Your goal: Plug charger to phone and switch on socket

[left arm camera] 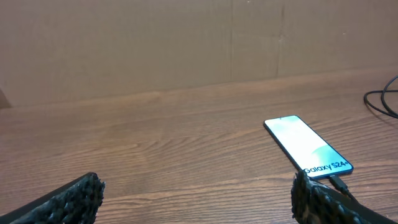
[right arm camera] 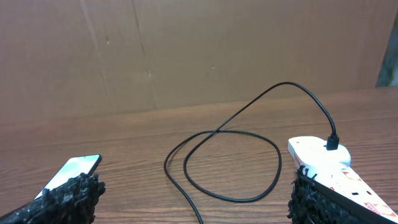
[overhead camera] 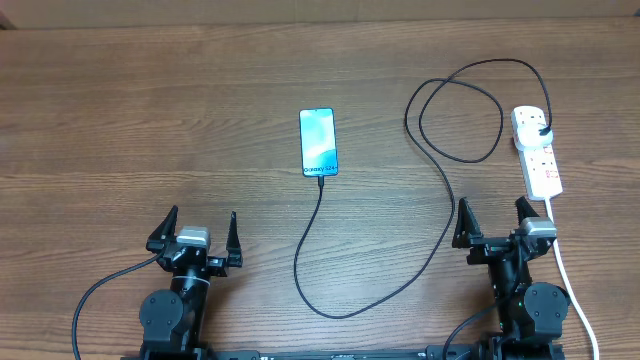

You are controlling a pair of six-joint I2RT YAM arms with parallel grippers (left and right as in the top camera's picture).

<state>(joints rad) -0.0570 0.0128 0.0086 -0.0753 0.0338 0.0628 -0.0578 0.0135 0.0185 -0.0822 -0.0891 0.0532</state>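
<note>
The phone (overhead camera: 318,142) lies flat mid-table with its light blue screen lit; it also shows in the left wrist view (left arm camera: 308,147) and the right wrist view (right arm camera: 71,171). The black charger cable (overhead camera: 440,175) runs from the phone's near end, loops across the table, and its black plug (overhead camera: 543,131) sits in the white socket strip (overhead camera: 538,152), also in the right wrist view (right arm camera: 323,155). My left gripper (overhead camera: 200,236) is open and empty, near the front edge left of the phone. My right gripper (overhead camera: 493,222) is open and empty, just in front of the socket.
The socket's white cord (overhead camera: 572,285) trails toward the front right edge past my right arm. A brown cardboard wall (left arm camera: 186,43) stands behind the table. A black cable (overhead camera: 100,295) from the left arm lies at the front left.
</note>
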